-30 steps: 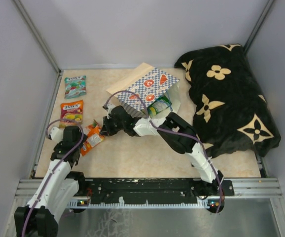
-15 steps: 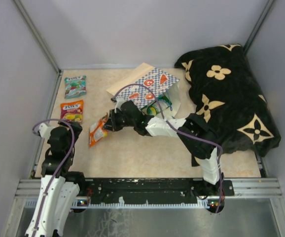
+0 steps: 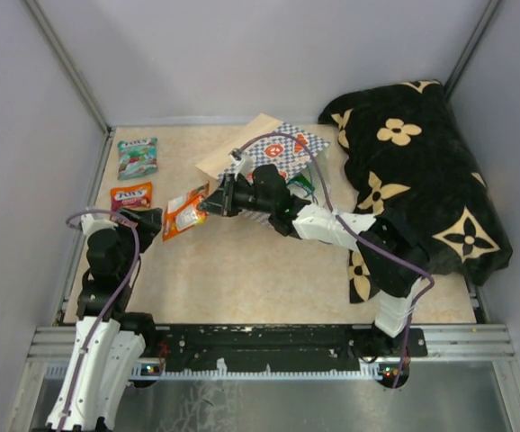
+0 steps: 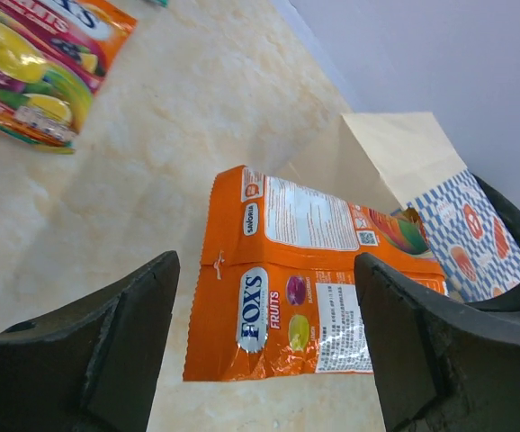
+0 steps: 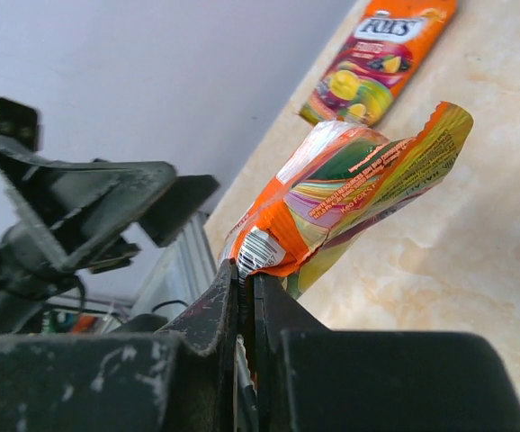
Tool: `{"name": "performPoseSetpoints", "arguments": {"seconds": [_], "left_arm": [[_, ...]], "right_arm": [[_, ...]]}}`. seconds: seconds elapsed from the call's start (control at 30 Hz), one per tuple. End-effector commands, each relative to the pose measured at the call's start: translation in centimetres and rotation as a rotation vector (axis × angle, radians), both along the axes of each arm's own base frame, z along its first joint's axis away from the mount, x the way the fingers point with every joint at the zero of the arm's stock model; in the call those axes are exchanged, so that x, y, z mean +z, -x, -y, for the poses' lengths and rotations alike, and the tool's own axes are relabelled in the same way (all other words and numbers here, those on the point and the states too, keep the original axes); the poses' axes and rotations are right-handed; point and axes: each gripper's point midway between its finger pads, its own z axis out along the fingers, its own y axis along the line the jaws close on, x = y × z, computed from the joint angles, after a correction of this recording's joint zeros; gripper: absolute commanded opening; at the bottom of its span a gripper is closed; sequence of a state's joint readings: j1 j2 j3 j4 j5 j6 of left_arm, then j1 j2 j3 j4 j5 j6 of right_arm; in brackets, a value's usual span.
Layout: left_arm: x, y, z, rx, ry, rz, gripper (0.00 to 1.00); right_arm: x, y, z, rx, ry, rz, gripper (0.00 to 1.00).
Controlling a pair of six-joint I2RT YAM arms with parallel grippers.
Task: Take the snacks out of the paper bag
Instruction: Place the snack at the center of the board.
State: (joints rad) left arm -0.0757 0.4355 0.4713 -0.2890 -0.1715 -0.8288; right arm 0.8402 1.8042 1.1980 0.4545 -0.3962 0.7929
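Two white-and-black jointed arms (image 3: 332,225), thin purple cables (image 3: 134,245) looped alongside, matte black wedge-shaped tool fingers (image 4: 89,351), scuffed grey

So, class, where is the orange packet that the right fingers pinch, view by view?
Top external: orange packet, left of centre, beside the paper bag.
Left wrist: centre, framed between the open left fingers.
Right wrist: centre, pinched by the right fingers.
Shared landmark: the red-orange packet lying flat.
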Motion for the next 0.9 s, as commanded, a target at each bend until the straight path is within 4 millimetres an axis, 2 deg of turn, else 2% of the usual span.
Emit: {"name": "performPoseSetpoints", "arguments": {"seconds": [0.0,0.1,0.13,0.17,0.2,0.33,0.47,0.63,0.7,0.87], "left_arm": [[1.2,-1.2,2.5,-0.116,0.085,0.074,0.85],[1.8,-1.8,3.9,-0.182,0.128,0.099,0.86],[2.1,-1.9,4.1,-0.196,0.140,0.107,0.86],[2.5,-2.0,4.3,-0.206,0.151,0.113,0.86],[3.0,-2.1,4.5,-0.216,0.158,0.120,0.86],[4.9,-2.3,5.4,-0.277,0.218,0.166,0.87],[5.6,-2.3,7.2,-0.392,0.364,0.197,0.87],[5.3,-1.8,9.1,-0.564,0.582,0.224,0.80],[5.0,-1.6,9.6,-0.607,0.620,0.220,0.77],[6.0,-1.4,9.5,-0.628,0.646,0.268,0.72]], "right_arm": [[9.1,1.4,1.3,0.063,-0.232,0.107,0.00],[10.9,2.2,2.3,0.092,-0.283,0.125,0.00],[10.9,2.3,2.4,0.097,-0.292,0.126,0.00],[12.6,2.8,3.2,0.101,-0.323,0.152,0.00],[13.2,3.1,3.6,0.103,-0.335,0.163,0.00],[14.3,3.2,4.6,0.088,-0.348,0.192,0.00],[14.8,3.5,4.9,0.099,-0.363,0.199,0.00],[14.6,3.8,5.2,0.099,-0.366,0.197,0.00],[14.5,3.8,5.2,0.098,-0.363,0.200,0.00],[14.0,3.7,5.1,0.097,-0.354,0.196,0.00]]}}
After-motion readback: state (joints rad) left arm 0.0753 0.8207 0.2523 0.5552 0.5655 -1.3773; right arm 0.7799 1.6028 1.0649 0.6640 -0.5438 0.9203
